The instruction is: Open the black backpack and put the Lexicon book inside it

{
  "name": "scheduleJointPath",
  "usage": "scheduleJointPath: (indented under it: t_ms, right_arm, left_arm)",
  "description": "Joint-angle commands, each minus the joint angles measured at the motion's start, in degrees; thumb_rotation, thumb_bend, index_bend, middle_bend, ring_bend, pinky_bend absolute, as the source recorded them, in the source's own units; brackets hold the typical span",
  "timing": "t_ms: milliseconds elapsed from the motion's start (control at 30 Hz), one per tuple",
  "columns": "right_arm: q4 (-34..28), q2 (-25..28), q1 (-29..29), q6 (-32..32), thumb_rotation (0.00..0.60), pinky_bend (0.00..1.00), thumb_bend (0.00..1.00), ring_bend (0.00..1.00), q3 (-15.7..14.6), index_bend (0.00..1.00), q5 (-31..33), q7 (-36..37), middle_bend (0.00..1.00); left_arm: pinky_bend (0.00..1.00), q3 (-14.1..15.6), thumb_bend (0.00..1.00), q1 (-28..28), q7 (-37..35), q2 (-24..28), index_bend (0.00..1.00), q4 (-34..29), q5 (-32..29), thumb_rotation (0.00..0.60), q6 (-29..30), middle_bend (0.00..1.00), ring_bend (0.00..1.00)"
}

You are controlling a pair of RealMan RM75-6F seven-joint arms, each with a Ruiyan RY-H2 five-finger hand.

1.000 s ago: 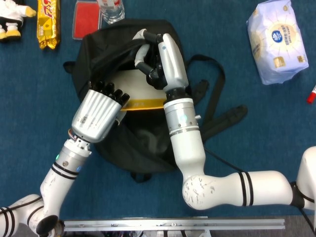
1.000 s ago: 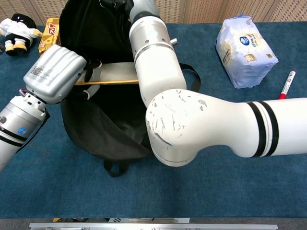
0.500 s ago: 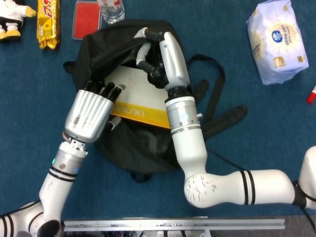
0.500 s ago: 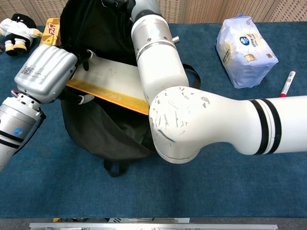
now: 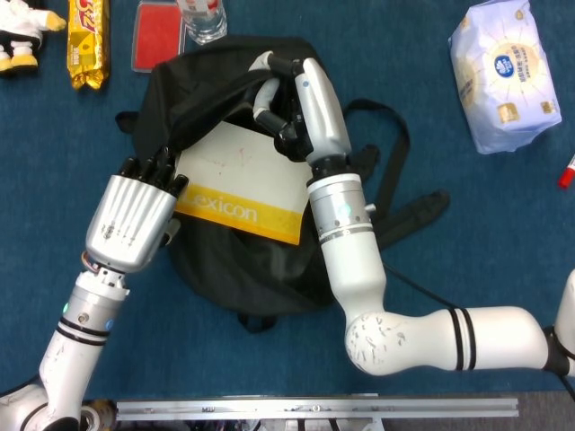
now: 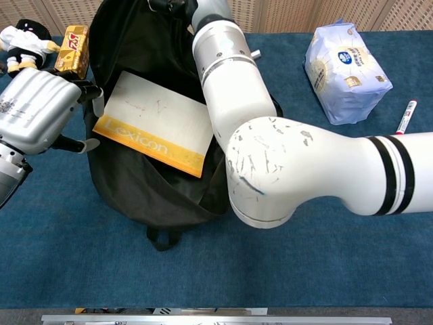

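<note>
Insertion step, I'd say: Lexicon book (image 5: 241, 186) lies flat in the mouth of the black backpack (image 5: 260, 260), yellow title band outward, far edge under the raised flap. Right hand (image 5: 280, 99) has fingers curled round that flap, holding it up. Left hand (image 5: 135, 215) touches the book's left edge w/ fingertips; actual grip can't be told. Next: push book deeper. Book is stiff and flat, backpack fabric limp and creased.

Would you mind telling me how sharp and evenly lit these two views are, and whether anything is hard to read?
Head view: sharp, even light, soft shadows; the book title reads clearly. Chest view: also sharp, but the right arm sits close and fills much of the frame, and the backpack interior is too dark for detail; no strong glare in either.
</note>
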Motion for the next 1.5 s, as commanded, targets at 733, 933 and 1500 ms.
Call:
scheduleJointPath:
  t_ms: [733,933,1500]
  right_arm:
    - [-0.9,0.9,-0.4,-0.1,0.600,0.85,0.97,0.63,-0.5,0.73,0.9,0.5,0.67]
    - [-0.9,1.1,-0.4,0.0,0.600,0.85,0.97,0.63,-0.7,0.73,1.0,0.5,0.67]
    - [-0.9,0.9,-0.2,0.0,0.600,0.85,0.97,0.63,-0.9,0.73,1.1,0.7,0.67]
  left_arm:
    - [0.42,-2.5,0.08,-1.4,-0.2,-2.5,0.68,1.5,-1.5,0.600,-2.3,0.66,0.49]
    - [0.43,-3.0,0.08,-1.8,-0.2,-3.5,0.68,1.6,-2.0,0.600,-2.5,0.66,0.49]
    - [0.46,-7.3,0.08,-4.8,-0.6,-10.2,0.68,3.6,-6.9,0.600,-3.8,0.66,0.50]
